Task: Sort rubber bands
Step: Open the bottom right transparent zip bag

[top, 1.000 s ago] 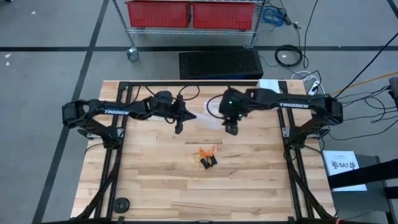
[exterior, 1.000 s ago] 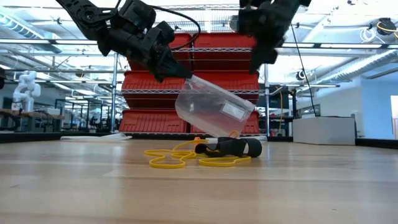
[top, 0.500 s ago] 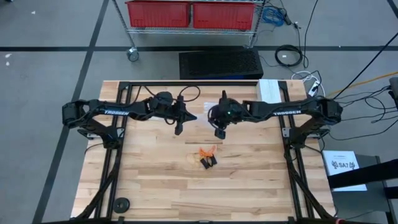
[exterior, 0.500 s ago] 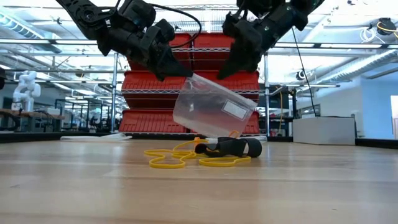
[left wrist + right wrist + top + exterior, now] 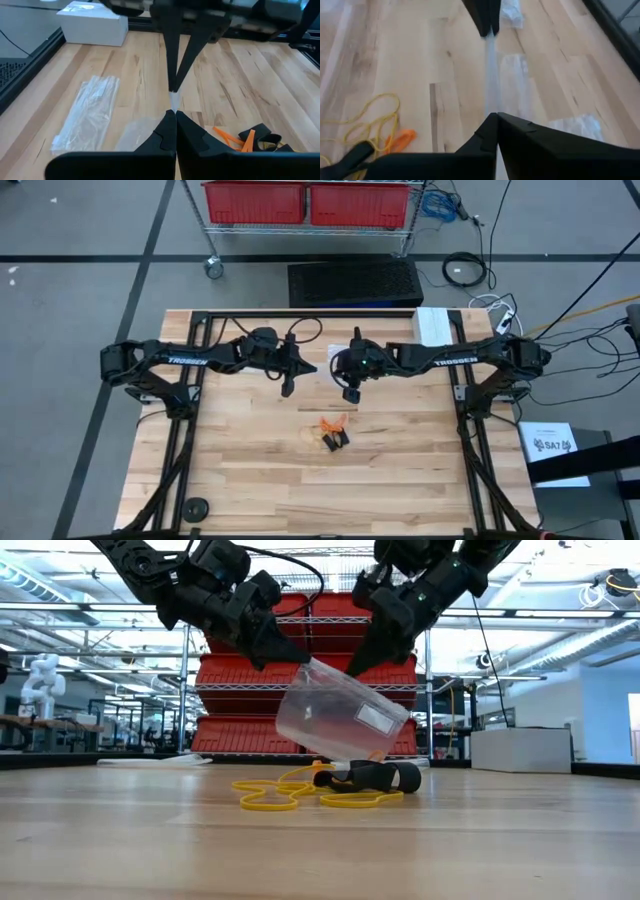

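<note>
High view: both arms reach toward the table (image 5: 250, 480) middle. Left gripper (image 5: 288, 388) and right gripper (image 5: 351, 394) hang apart, above and behind the rubber bands (image 5: 333, 432), which lie in one mixed heap on the wood. Sorting looks not yet begun; no separate colour groups show.

Low view: a clear bag (image 5: 340, 712) hangs tilted between the grippers, left gripper (image 5: 292, 652) pinching its upper corner, right gripper (image 5: 356, 664) at the opposite top edge. Bag looks empty (thin, glossy film, white label). Bands (image 5: 330, 786) below: pale yellow-tan loops, limp and thin, beside a thick black bundle.

Left wrist view: fingers (image 5: 165, 135) closed on the film edge; another flat bag (image 5: 87, 112) lies on the planks; orange and black bands (image 5: 247, 140) nearby.

Right wrist view: fingers (image 5: 492, 132) pressed together on the bag's edge; tan loops and an orange band (image 5: 375, 127) on pale grained wood.
</note>
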Robot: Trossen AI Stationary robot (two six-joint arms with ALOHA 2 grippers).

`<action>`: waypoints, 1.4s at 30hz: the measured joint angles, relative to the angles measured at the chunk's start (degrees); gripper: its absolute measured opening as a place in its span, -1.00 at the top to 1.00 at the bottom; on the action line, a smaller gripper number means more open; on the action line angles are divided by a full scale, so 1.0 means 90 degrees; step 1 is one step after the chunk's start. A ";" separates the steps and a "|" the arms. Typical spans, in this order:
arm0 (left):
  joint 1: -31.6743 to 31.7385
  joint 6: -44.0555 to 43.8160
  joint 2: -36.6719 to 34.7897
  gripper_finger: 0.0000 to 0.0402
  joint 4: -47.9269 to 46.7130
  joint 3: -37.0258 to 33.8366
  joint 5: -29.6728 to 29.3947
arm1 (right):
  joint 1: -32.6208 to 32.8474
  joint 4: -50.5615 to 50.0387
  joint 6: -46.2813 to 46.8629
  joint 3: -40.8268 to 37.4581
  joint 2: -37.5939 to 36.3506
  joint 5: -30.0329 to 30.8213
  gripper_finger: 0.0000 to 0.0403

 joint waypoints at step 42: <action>-0.0402 -0.0665 0.0002 1.00 0.0188 0.0000 -0.0668 | 0.0202 0.1095 0.0078 0.0000 0.1121 0.0906 1.00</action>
